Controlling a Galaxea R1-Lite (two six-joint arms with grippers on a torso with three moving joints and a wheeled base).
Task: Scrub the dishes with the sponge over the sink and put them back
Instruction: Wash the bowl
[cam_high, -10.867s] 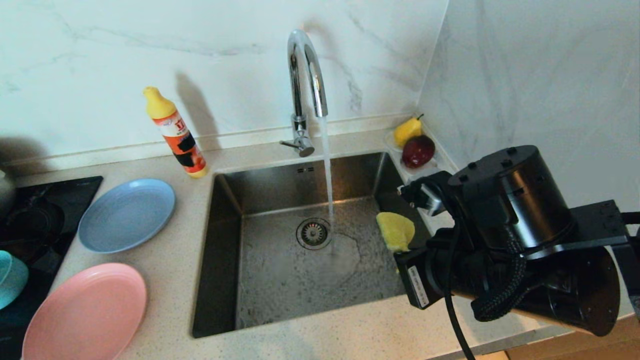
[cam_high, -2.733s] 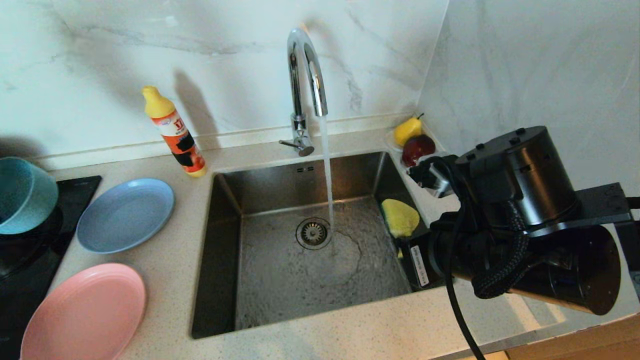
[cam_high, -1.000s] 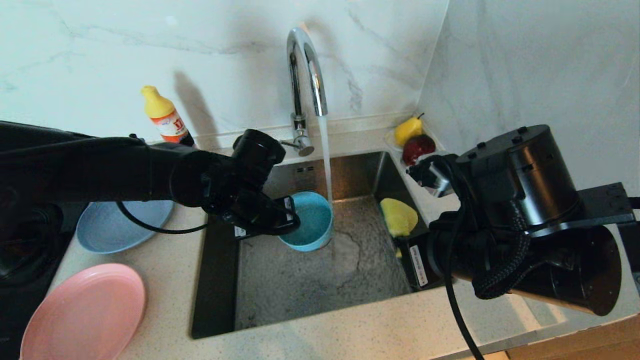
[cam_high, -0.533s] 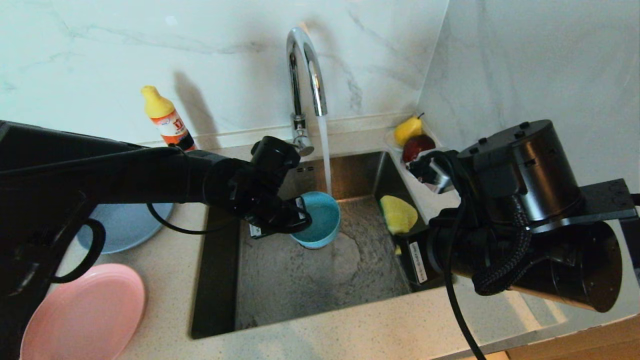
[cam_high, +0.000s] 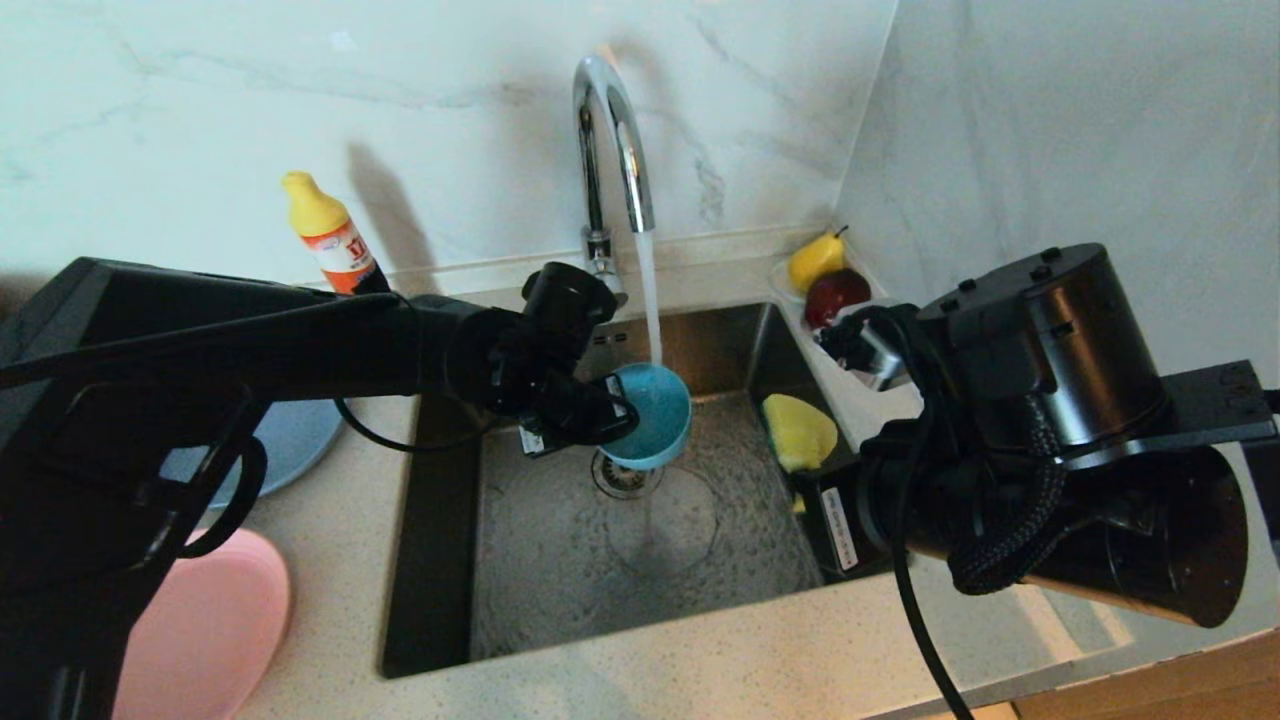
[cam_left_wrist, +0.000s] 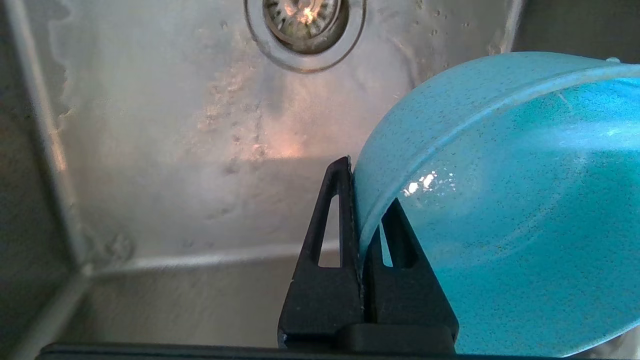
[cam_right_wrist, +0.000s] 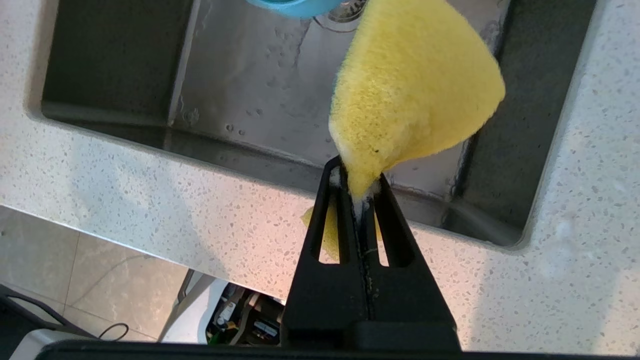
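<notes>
Bowl and sponge over the sink

Left claw (cam_left_wrist: 367, 200) pinches the tilted bowl (cam_high: 650, 428) rim under the tap; right claw (cam_right_wrist: 357, 200), nipping the sponge (cam_high: 797, 432), waits just beside, bowl mouth facing it.

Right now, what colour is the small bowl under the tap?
Speckled teal small bowl, clearest in left wrist view.

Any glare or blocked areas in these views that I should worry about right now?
Head view: the left arm hides most of the blue plate and part of the pink plate. Left wrist view: a bright glint on the teal bowl, pale sheen on the sink floor. Right wrist view: the sponge is sharp and evenly lit.
</notes>
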